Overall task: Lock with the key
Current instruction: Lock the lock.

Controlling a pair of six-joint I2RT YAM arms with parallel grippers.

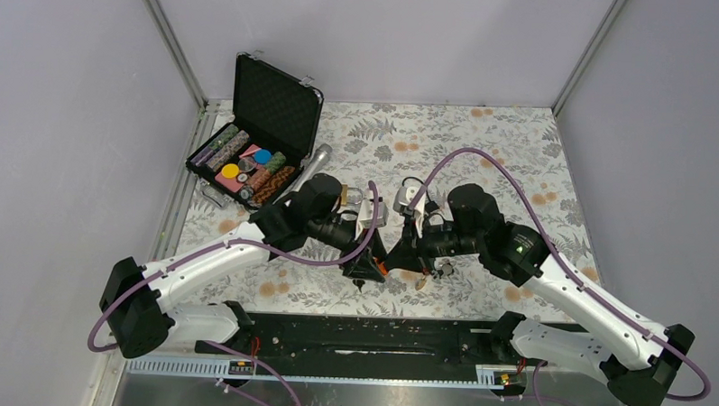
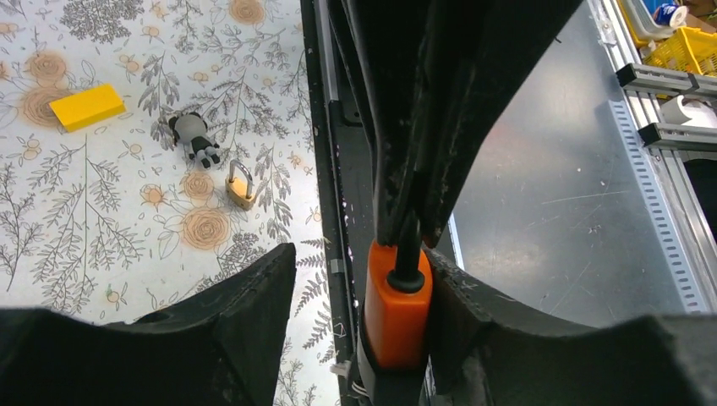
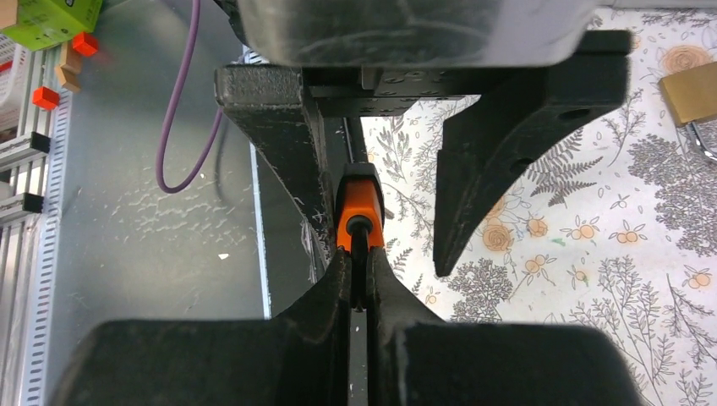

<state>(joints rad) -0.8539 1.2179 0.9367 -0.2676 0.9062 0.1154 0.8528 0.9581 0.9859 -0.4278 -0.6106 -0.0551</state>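
Note:
An orange padlock (image 2: 396, 315) is held up above the table's near edge, between the two arms (image 1: 382, 267). Its black shackle (image 3: 358, 254) sticks out of its end. My right gripper (image 3: 359, 269) is shut on the shackle. My left gripper (image 2: 362, 279) is open. The padlock rests against its right finger (image 2: 482, 321). Its left finger (image 2: 245, 321) stands well clear, with the table showing in the gap.
A small brass padlock (image 2: 240, 188) lies on the floral cloth near a yellow block (image 2: 87, 106) and a small black-and-white thing (image 2: 196, 135). An open case of poker chips (image 1: 249, 154) and a silver cylinder (image 1: 310, 165) sit far left. The black rail (image 1: 369, 339) runs along the near edge.

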